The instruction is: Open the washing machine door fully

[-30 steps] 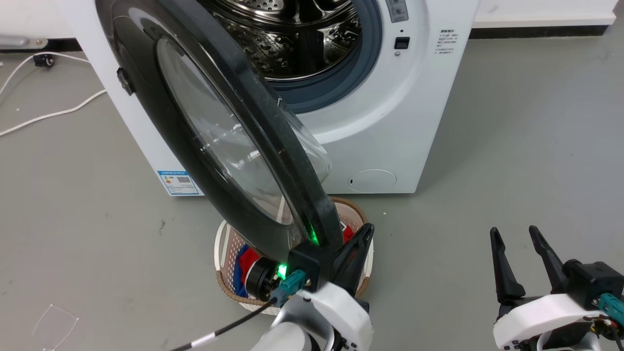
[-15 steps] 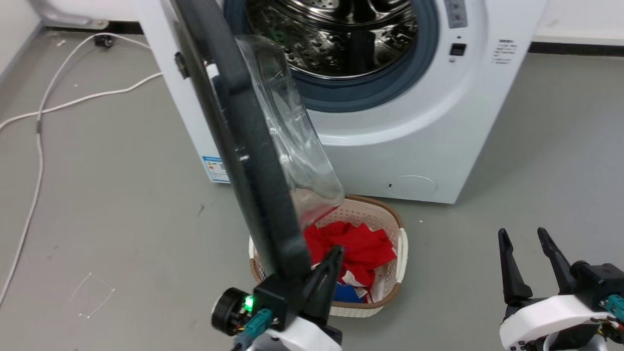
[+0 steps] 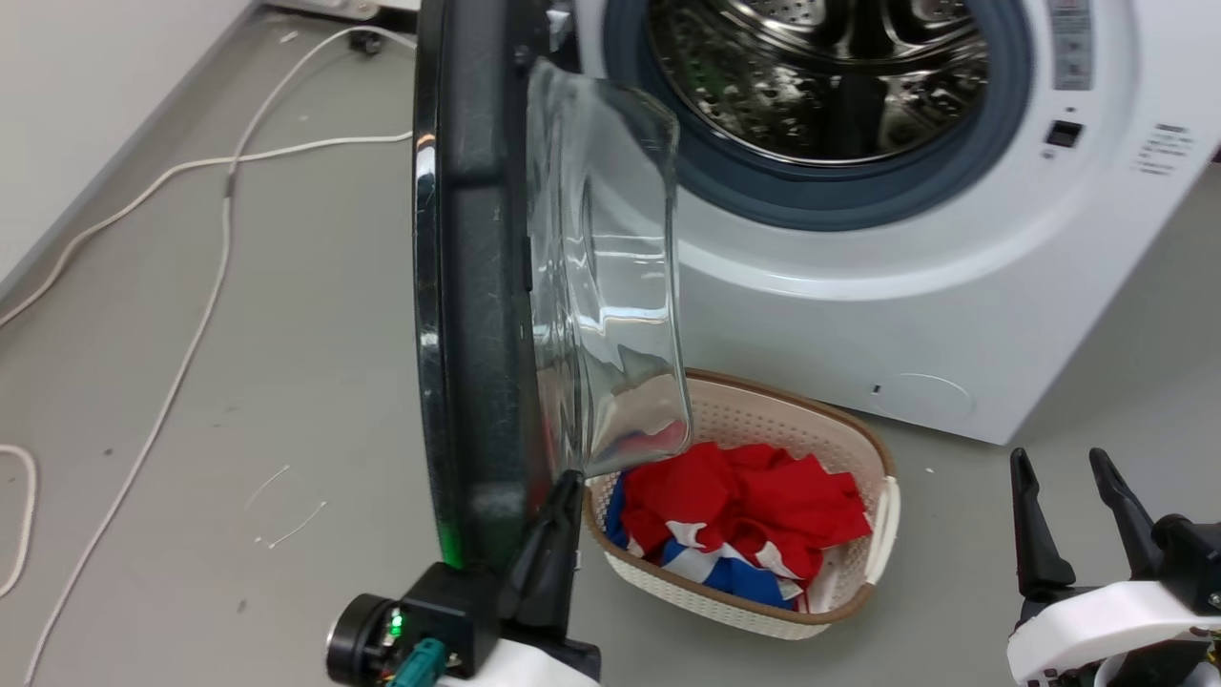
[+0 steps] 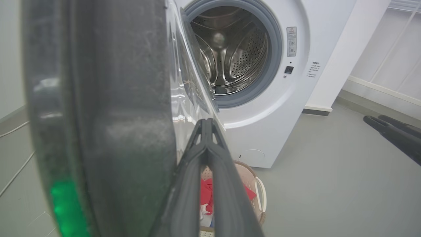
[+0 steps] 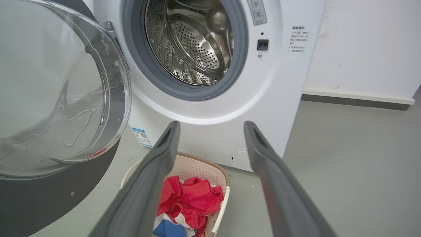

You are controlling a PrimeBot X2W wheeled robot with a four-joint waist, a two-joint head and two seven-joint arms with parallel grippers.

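Note:
The washing machine (image 3: 954,315) stands white and boxy, its steel drum exposed. The washing machine door (image 3: 477,286) hangs open on the machine's left, edge-on in the head view, its clear glass bowl (image 3: 610,286) bulging toward the machine. My left gripper (image 3: 570,477) is shut, tips together with nothing between them, and lies against the door's inner rim at its lower edge. The left wrist view has the door (image 4: 98,98) close on the left of the shut left gripper (image 4: 205,123). My right gripper (image 3: 1059,458) is open at the lower right, apart from the machine (image 5: 213,138) and the door (image 5: 49,197).
A beige basket (image 3: 792,396) of red and blue clothes sits on the grey floor under the drum opening, just right of the door's lower edge. White cables (image 3: 219,239) trail across the floor on the left, near a pale wall (image 3: 76,95).
The head camera has swung. The door has opened wider, from showing its outer face to standing edge-on, with my left gripper staying against its lower rim. The right gripper has moved a little sideways.

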